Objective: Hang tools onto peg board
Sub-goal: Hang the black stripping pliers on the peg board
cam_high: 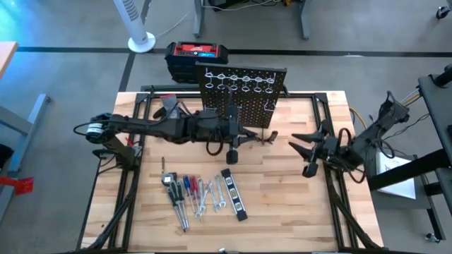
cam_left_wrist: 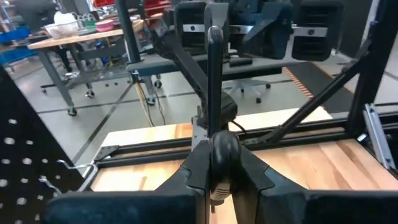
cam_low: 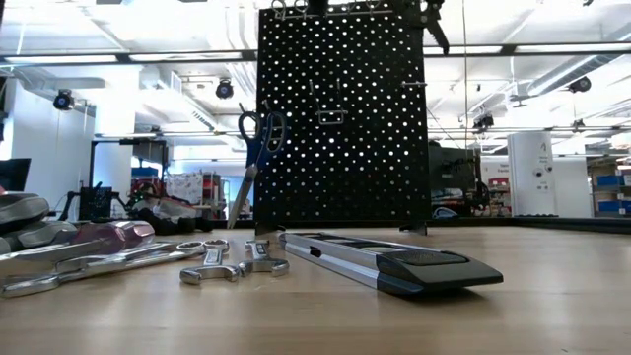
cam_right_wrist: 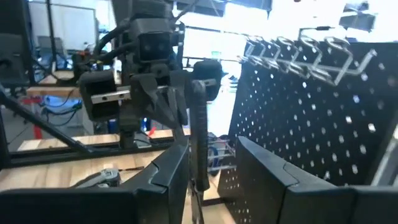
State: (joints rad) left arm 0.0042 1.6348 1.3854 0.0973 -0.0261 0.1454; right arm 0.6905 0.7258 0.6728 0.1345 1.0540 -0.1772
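The black peg board (cam_high: 244,95) stands upright at the table's far middle, with silver ring hooks (cam_high: 240,79) along its top. Blue-handled scissors (cam_low: 258,143) hang at its edge in the low view. My left gripper (cam_high: 234,135) is just in front of the board, shut on a long dark tool with a rounded black handle (cam_high: 232,154). My right gripper (cam_high: 309,152) is open and empty to the board's right. Screwdrivers (cam_high: 182,189), wrenches (cam_high: 206,195) and a black level bar (cam_high: 234,194) lie flat on the table's near middle. My left gripper pinches the tool between its two fingers (cam_left_wrist: 191,169) at the rounded handle (cam_left_wrist: 224,149), where the thin shaft (cam_left_wrist: 214,74) begins. The fingers come level from the table's left and lie across the tool. The tool is lifted clear of the table.
A red-topped black box (cam_high: 196,55) stands behind the board. A grey glove (cam_high: 169,106) lies left of the board. Black frame rails (cam_high: 134,176) run along the table's left and right sides. Bare wood (cam_high: 289,204) lies at the near right.
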